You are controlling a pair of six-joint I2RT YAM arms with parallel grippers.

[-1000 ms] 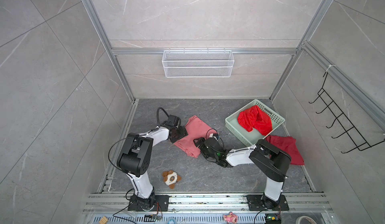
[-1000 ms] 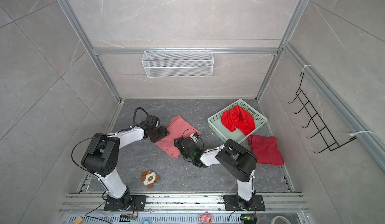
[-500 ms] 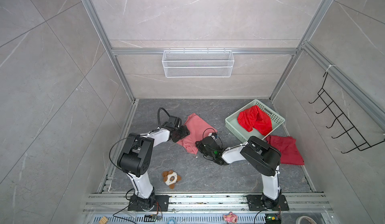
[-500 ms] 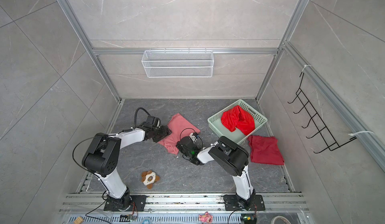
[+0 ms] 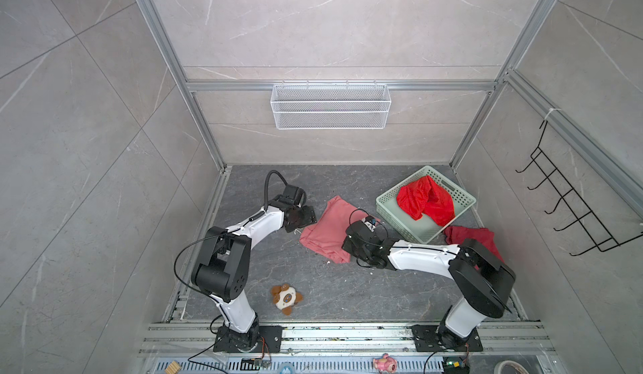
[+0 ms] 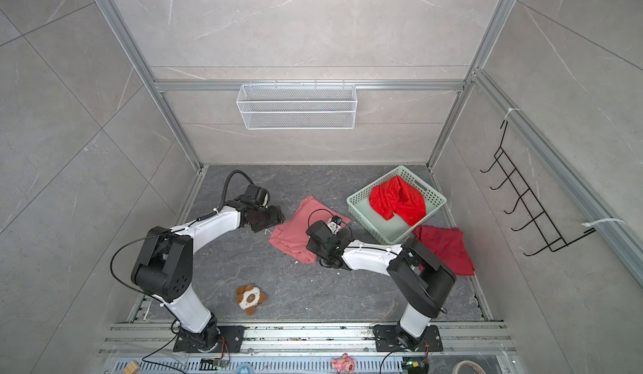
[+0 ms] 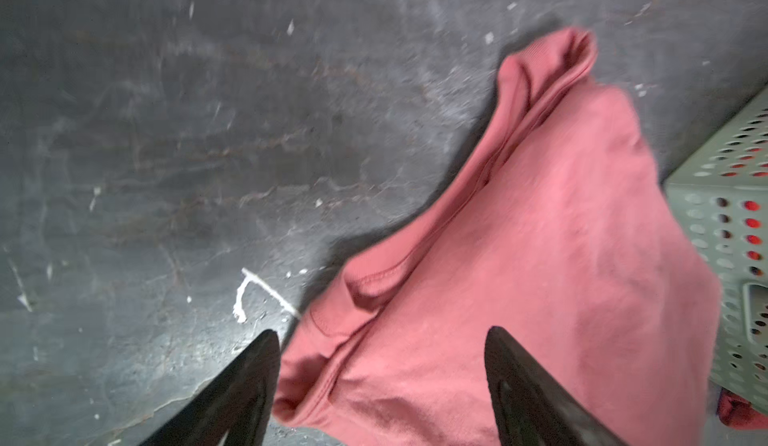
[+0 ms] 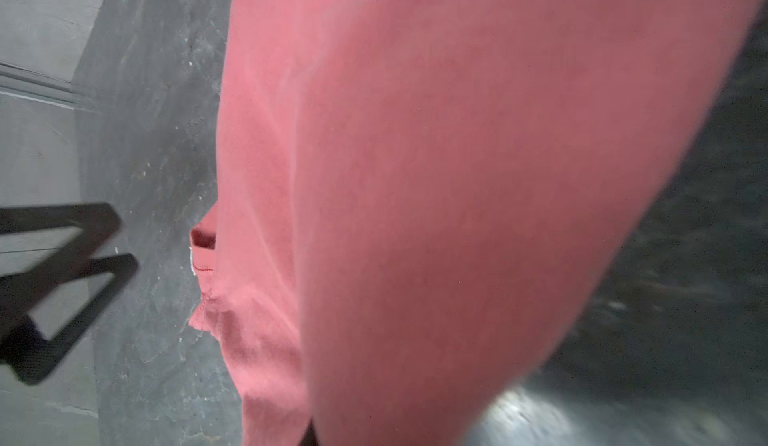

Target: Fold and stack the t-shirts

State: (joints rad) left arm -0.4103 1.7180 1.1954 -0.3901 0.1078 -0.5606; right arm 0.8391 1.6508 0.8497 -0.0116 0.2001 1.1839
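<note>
One salmon-pink t-shirt (image 5: 325, 231), lengthwise far-to-near; left hand (image 7: 380, 334) spread, right hand (image 5: 349, 248) pinched on it.

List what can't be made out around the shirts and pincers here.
- Right pincer: exact grip spot on the salmon-pink t-shirt; cloth fills the right wrist view, its own wrist covers it in both top views.
- Left pincer: finger bases, cut off by the left wrist view's edge.
- Dark crimson t-shirt: near part, behind the right arm in both top views.
</note>
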